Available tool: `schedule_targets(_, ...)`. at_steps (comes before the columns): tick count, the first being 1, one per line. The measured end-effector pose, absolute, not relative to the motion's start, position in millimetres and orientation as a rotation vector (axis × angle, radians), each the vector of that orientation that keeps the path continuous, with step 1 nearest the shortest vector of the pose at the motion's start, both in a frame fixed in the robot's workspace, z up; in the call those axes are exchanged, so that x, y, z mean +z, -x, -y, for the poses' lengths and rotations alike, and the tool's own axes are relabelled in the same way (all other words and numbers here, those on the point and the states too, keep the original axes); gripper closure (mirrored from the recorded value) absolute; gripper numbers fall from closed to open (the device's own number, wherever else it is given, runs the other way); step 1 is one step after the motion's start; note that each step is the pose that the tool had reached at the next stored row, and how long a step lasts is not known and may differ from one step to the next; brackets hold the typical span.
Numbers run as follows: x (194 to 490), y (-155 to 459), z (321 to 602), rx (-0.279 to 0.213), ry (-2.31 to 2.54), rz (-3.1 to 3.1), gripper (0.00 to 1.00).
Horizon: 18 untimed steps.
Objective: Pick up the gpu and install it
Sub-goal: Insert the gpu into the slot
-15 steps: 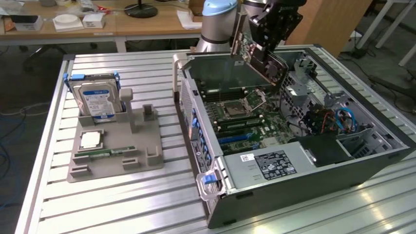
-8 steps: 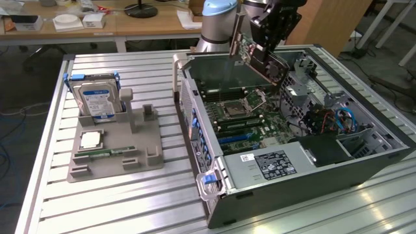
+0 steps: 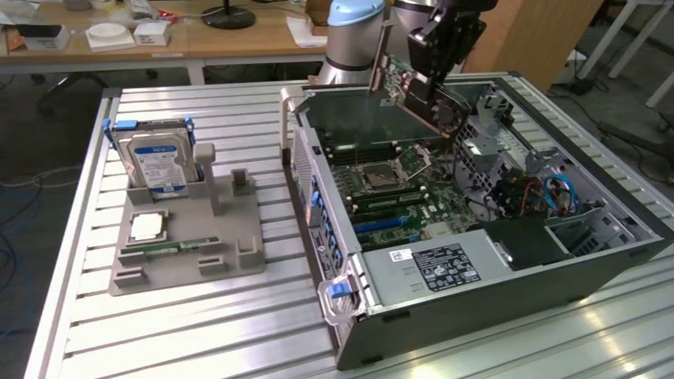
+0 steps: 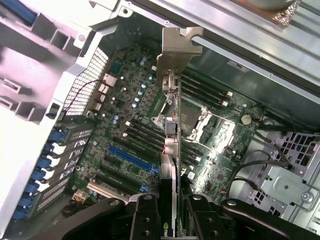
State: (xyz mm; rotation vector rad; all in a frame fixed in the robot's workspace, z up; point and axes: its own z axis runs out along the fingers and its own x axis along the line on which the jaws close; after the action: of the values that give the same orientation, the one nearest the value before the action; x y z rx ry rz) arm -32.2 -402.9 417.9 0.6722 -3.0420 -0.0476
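Fingers clenched on the gpu, which is held over the open computer case.
Exterior view: the gripper holds the card tilted at upper centre of the frame, above the motherboard and not touching it; the hard drive stands in the grey holder at frame left. Wrist view: the card runs edge-on away from the fingers, silver bracket at its far end, judged to be held so for lining up with the blue slot.
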Motion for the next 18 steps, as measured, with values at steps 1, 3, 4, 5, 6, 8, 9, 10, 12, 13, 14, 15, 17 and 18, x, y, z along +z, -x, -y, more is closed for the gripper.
schedule_targets(1,417.9,32.2,402.9,-0.047,-0.689,3.038,0.74)
schedule_targets(3,417.9,32.4,403.0,-0.047,-0.718,3.031,0.74)
schedule_targets(4,418.0,32.6,403.1,-0.047,-0.73,3.028,0.74)
schedule_targets(5,417.8,32.8,403.2,-0.047,-0.743,3.025,0.74)
schedule_targets(6,417.7,33.0,403.4,-0.047,-0.756,3.022,0.74)
schedule_targets(8,417.8,33.2,403.6,-0.046,-0.786,3.014,0.74)
schedule_targets(9,417.8,33.2,403.7,-0.046,-0.8,3.01,0.74)
schedule_targets(10,417.8,33.3,403.8,-0.046,-0.815,3.006,0.74)
schedule_targets(12,417.8,33.4,404.1,-0.045,-0.845,2.997,0.74)
schedule_targets(13,417.8,33.4,404.3,-0.045,-0.858,2.993,0.74)
schedule_targets(14,417.8,33.5,404.6,-0.045,-0.872,2.989,0.74)
schedule_targets(15,417.8,33.4,404.7,-0.045,-0.885,2.985,0.74)
schedule_targets(17,417.8,33.5,404.8,-0.044,-0.919,2.974,0.74)
schedule_targets(18,417.7,33.5,404.8,-0.044,-0.937,2.968,0.74)
